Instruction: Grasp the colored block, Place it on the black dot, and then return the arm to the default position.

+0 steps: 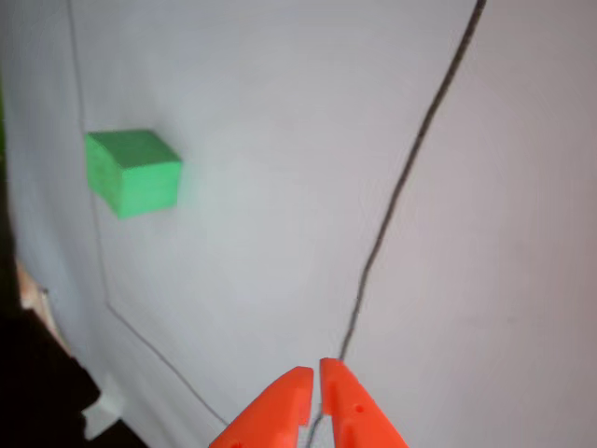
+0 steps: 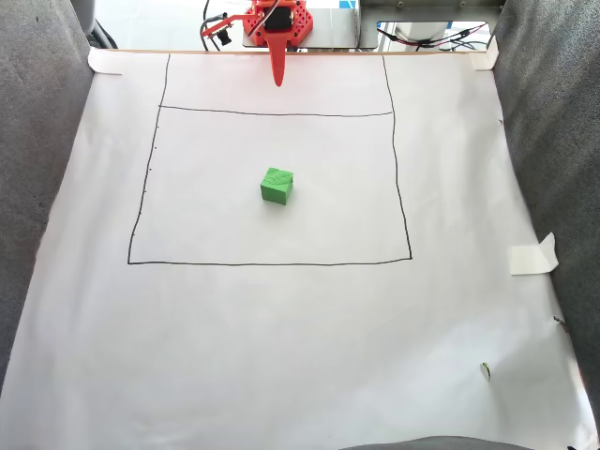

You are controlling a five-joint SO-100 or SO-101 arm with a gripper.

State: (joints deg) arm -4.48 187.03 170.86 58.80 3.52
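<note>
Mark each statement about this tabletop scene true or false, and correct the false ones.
1. The green block sits inside the drawn rectangle. True.
2. The gripper is clamped on the block. False: it is shut, far from the block, near the paper's top edge in the fixed view.
3. The block lies on white paper. True.
4. The block is red. False: it is green; the gripper fingers are orange.

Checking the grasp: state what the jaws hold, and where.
Nothing is held. The gripper is shut and empty; the green block sits apart on the paper.
</note>
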